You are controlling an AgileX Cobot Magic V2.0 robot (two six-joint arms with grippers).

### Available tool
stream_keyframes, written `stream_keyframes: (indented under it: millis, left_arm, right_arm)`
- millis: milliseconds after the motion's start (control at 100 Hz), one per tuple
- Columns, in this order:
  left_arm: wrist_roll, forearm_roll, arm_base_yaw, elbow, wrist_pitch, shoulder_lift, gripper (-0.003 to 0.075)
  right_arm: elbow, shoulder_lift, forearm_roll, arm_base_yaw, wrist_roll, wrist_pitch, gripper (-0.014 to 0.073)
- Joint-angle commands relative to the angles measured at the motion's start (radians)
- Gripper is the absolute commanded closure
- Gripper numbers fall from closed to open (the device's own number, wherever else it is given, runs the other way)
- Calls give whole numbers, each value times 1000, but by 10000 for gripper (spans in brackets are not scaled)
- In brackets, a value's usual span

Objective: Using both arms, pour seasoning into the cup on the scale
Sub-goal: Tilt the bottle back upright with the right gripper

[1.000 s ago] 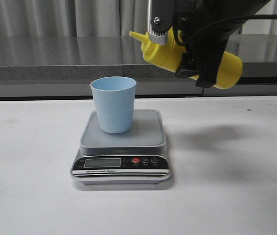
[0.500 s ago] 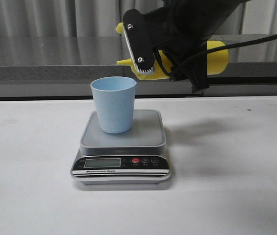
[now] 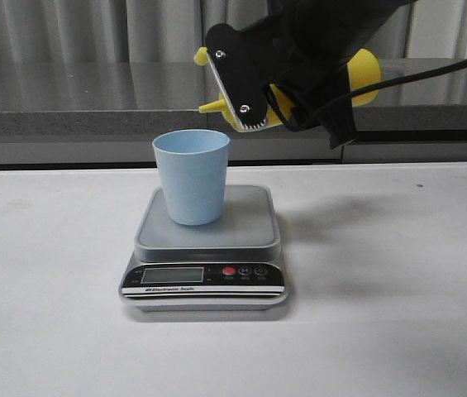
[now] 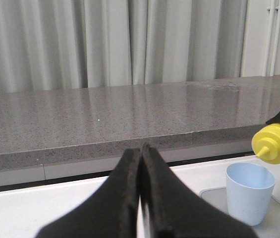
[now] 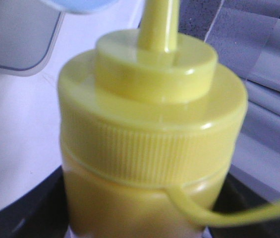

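Note:
The pale blue cup stands upright on the platform of the silver-grey scale. My right gripper is shut on the yellow seasoning bottle and holds it lying roughly level in the air. Its cone nozzle points left, just above the cup's rim. In the right wrist view the bottle fills the frame between the jaws of the right gripper. In the left wrist view my left gripper is shut and empty, well left of the cup and the bottle.
The scale's black front panel with its LCD and red button faces the front. A grey stone ledge runs along the back of the white table, with curtains behind.
The right arm has swung the bottle left and tipped it from slightly nozzle-up to roughly level, bringing the nozzle near the cup's rim. Cup and scale have not moved.

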Motion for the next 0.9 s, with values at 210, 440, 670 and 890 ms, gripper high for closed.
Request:
stream_keyframes:
  millis: [210, 440, 670, 890]
  left_arm:
    - [-3, -13, 2, -26, -74, 10, 740]
    - [-3, -13, 2, -26, -74, 10, 740]
    - [-3, -13, 2, -26, -74, 10, 740]
    - [-3, -13, 2, -26, -74, 10, 740]
  right_arm:
    - [-34, -47, -28, 1, 270, 29, 337]
    - [-34, -53, -18, 1, 656, 121, 337]
    - [-33, -95, -2, -4, 960, 115, 337]
    - [-16, -142, -2, -47, 1207, 46, 337]
